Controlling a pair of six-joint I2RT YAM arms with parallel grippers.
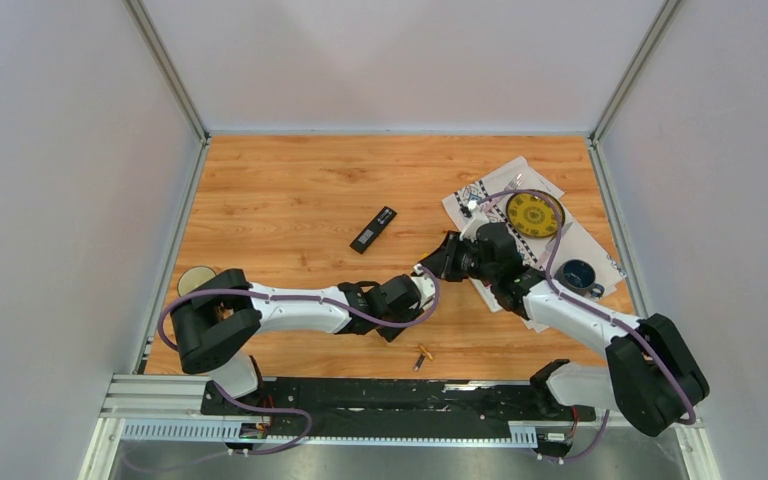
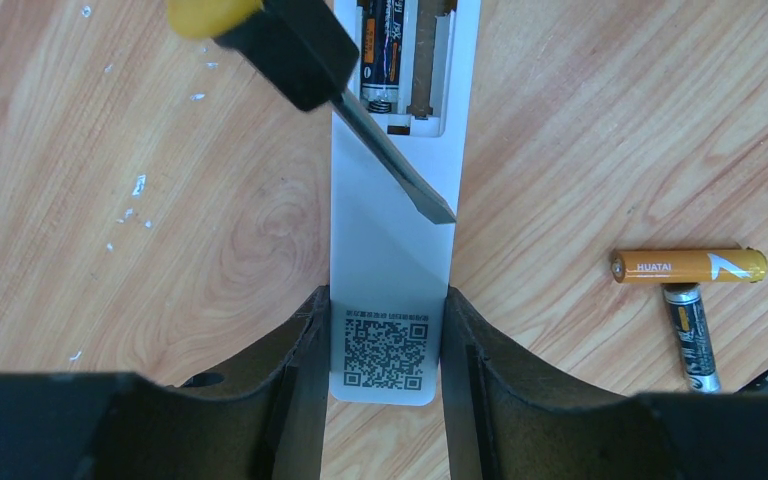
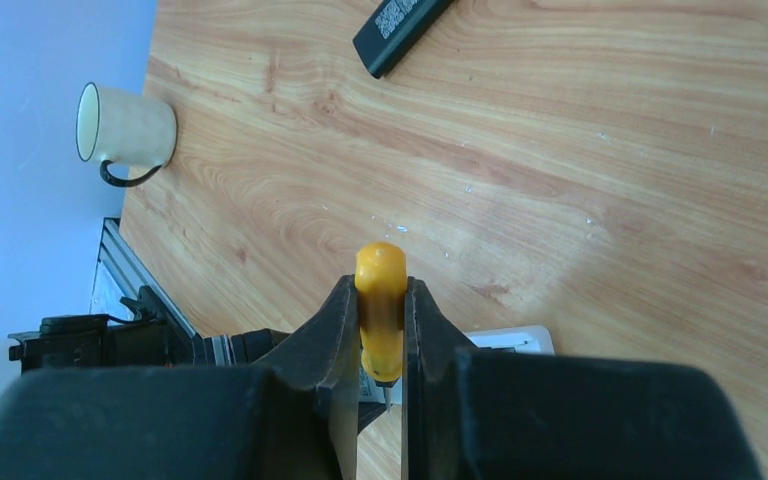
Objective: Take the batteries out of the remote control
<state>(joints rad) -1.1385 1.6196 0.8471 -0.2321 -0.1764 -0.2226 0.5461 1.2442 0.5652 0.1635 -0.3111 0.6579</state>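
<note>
The white remote control (image 2: 392, 250) lies back side up on the wood, and my left gripper (image 2: 383, 300) is shut on its QR-code end. Its battery compartment (image 2: 405, 60) is uncovered, with one dark battery (image 2: 381, 55) in the left slot and the right slot bare. My right gripper (image 3: 380, 290) is shut on the yellow handle of a screwdriver (image 3: 380, 300). The flat blade (image 2: 400, 170) slants over the remote just below the compartment. Two loose batteries lie to the remote's right, one orange (image 2: 688, 266) and one dark grey (image 2: 692, 335).
A black remote (image 1: 373, 229) lies mid-table. A cream mug (image 1: 197, 279) stands near the left wall. At the right, a paper sheet (image 1: 505, 178) carries a yellow disc (image 1: 534, 214) and a blue cup (image 1: 577, 274). The loose batteries (image 1: 422, 355) sit near the front edge.
</note>
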